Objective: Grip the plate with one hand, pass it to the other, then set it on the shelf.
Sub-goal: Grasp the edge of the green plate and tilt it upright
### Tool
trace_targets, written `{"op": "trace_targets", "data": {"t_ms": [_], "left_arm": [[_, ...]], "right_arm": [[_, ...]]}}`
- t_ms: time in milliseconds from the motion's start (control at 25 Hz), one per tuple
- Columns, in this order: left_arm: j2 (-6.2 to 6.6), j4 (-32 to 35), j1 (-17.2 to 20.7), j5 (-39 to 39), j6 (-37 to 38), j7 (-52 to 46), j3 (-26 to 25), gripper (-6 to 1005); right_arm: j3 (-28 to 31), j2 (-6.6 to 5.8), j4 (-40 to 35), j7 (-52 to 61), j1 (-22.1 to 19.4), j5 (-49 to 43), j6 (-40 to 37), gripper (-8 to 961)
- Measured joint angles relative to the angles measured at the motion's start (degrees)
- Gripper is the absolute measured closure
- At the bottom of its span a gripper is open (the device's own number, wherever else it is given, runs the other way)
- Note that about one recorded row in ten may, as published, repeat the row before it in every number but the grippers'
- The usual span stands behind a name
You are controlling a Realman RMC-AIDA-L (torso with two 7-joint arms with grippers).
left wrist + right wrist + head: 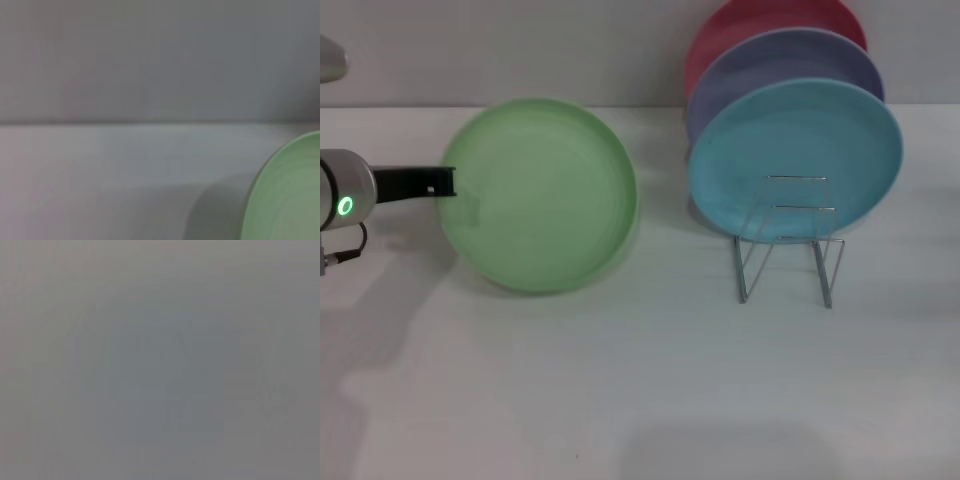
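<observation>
The light green plate (540, 195) stands tilted up off the white table, its face turned toward the head camera. My left gripper (448, 184) comes in from the left and is shut on the plate's left rim; one black finger (415, 184) shows. Part of the plate's rim also shows in the left wrist view (287, 200). The silver wire shelf (790, 250) stands to the right, apart from the plate. My right gripper is out of view; its wrist view shows only plain grey.
A turquoise plate (795, 160) leans upright in the shelf, with a lavender plate (780, 60) and a red plate (760, 25) behind it. Three wire loops stand in front of the turquoise plate. The white table (640, 380) spreads across the front.
</observation>
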Motion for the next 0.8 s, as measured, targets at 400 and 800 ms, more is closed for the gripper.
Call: {"op": "trace_targets", "data": {"t_ms": [400, 800], "left_arm": [[0.1, 1.3, 2.9, -6.5, 13.2, 4.2, 2.0, 963], [0.0, 10.3, 4.2, -13.2, 36.8, 7.4, 10.1, 962]], "right_arm": [[0.0, 0.0, -0.4, 0.0, 0.5, -0.1, 3.2, 236], [0.0, -0.54, -0.4, 0.0, 1.1, -0.2, 5.4, 237]]}}
